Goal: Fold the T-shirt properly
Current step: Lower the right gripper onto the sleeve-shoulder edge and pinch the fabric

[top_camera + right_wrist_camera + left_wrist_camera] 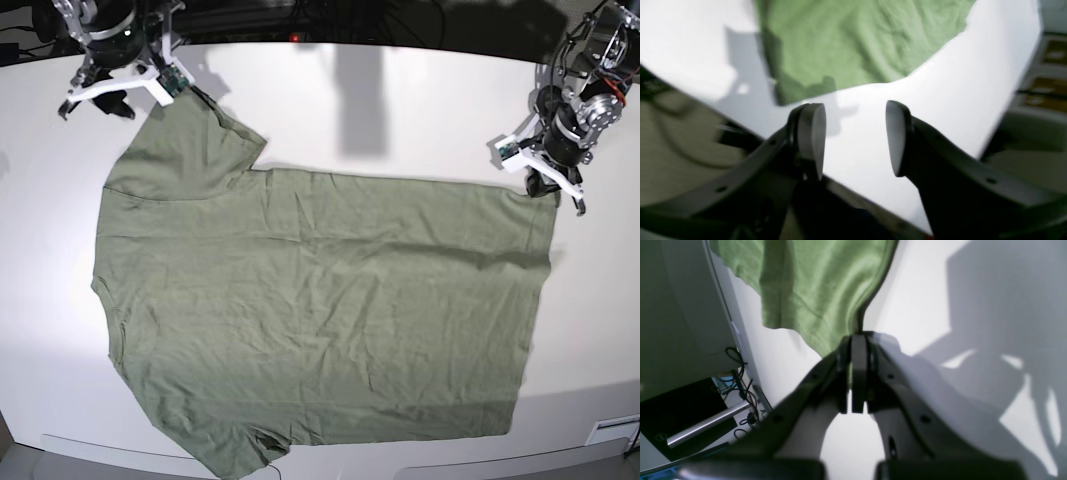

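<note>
The olive-green T-shirt [320, 310] lies spread flat on the white table [400, 110], collar side towards the left and hem towards the right. My left gripper [548, 188] is at the hem's far right corner. In the left wrist view it [858, 340] is shut on the edge of the shirt [813, 290], with cloth pinched between the pads. My right gripper [118, 98] is by the far sleeve at the top left. In the right wrist view it [853, 116] is open and empty, just off the cloth [857, 40].
The table's edge runs close to the right gripper. Cables and a metal bar [706, 423] lie beyond the edge in the left wrist view. Blurred shelving [1052, 66] stands beyond the table in the right wrist view. Arm shadows fall on the table.
</note>
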Available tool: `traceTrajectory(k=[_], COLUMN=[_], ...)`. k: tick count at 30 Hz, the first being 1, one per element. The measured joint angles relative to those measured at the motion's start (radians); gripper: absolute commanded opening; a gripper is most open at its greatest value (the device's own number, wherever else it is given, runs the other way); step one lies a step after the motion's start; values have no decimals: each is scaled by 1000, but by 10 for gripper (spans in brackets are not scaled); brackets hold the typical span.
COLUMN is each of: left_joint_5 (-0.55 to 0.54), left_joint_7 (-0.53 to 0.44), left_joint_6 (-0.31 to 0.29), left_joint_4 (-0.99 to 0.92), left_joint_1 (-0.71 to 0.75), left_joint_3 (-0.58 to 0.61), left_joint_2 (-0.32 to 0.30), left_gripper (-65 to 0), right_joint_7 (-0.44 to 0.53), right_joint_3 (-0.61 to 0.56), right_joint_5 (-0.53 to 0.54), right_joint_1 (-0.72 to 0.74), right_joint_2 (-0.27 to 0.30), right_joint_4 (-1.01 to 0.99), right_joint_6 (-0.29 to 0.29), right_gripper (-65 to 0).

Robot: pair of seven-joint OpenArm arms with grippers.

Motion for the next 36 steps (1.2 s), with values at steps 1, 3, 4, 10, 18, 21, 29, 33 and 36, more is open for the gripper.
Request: traceTrajectory(k=[1, 3, 4, 10, 18, 21, 29, 33, 36], left_joint_5=[0, 0, 0, 0, 0, 0, 0, 0, 0], left_joint_7=[0, 3, 3, 3, 3, 3, 3, 3, 3], left_joint_6=[0, 0, 0, 0, 0, 0, 1, 2, 2], left_joint_4=[0, 0, 0, 0, 0, 0, 0, 0, 0], left_joint_1=[0, 0, 0, 0, 0, 0, 0, 0, 0], left_joint_3=[0, 0, 0, 0, 0, 0, 0, 0, 0], left_joint_2=[0, 1, 1, 1, 1, 1, 1, 1, 1], left_gripper=[-650, -650, -650, -650, -650, -650, -650, -650, -650], right_joint_7=[-3, -3, -3, 63, 83, 81, 130, 136, 139], right_joint_3=[0, -1, 0, 0, -1, -2, -5, -5, -5], right_joint_5=[28, 34, 34, -26, 66, 148, 132, 131, 93], right_joint_1=[0, 0, 0, 10, 123, 147, 163, 176, 177], right_joint_2=[-21, -56, -66, -73, -76, -81, -111, -107, -109], right_joint_4=[0, 0, 0, -68, -236, -270, -304, -375, -399], right_joint_6=[0, 4, 10, 9, 23, 72, 118, 166, 166], right_gripper=[-318, -255, -227, -209, -209, -209, -210, -210, -210])
